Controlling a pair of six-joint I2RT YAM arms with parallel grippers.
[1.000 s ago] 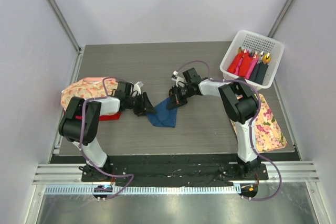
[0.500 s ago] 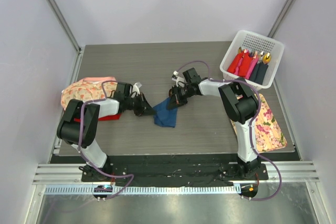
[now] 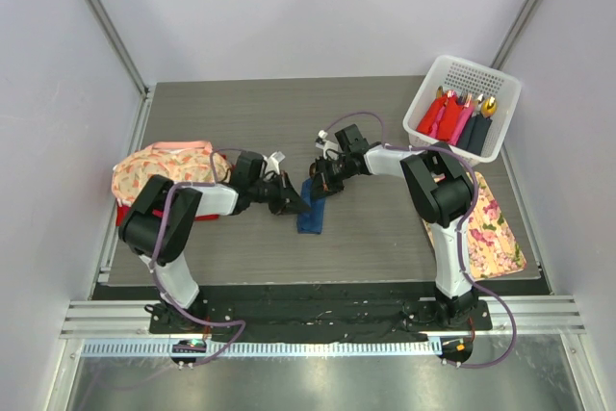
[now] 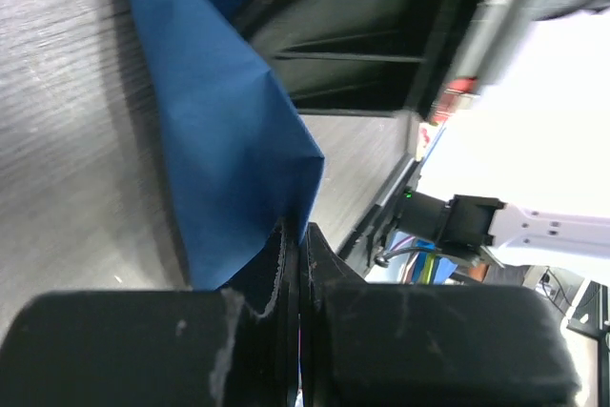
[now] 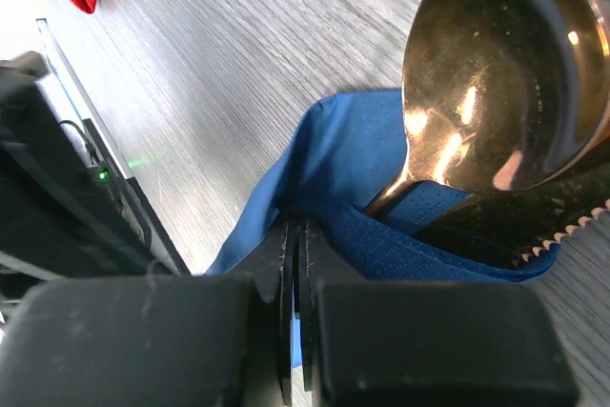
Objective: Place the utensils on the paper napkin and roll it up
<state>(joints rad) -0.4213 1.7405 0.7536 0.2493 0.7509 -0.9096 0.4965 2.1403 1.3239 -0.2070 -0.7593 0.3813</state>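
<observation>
Your left claw (image 4: pixel 295 234) was pinched shut on the napkin (image 4: pixel 219 131) edge. Beyond it, your right claw (image 5: pixel 295 228) was clamped on the opposite fold, the spoon (image 5: pixel 505 73) just past its tips. Pulling apart could tear the paper, or slide the spoon out onto the desk (image 5: pixel 238 35).

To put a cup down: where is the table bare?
Bare: the far table strip between the left floral cloth and the basket; the near strip before the paper napkin. Crowded: the centre, where left gripper and right gripper pinch it.
</observation>
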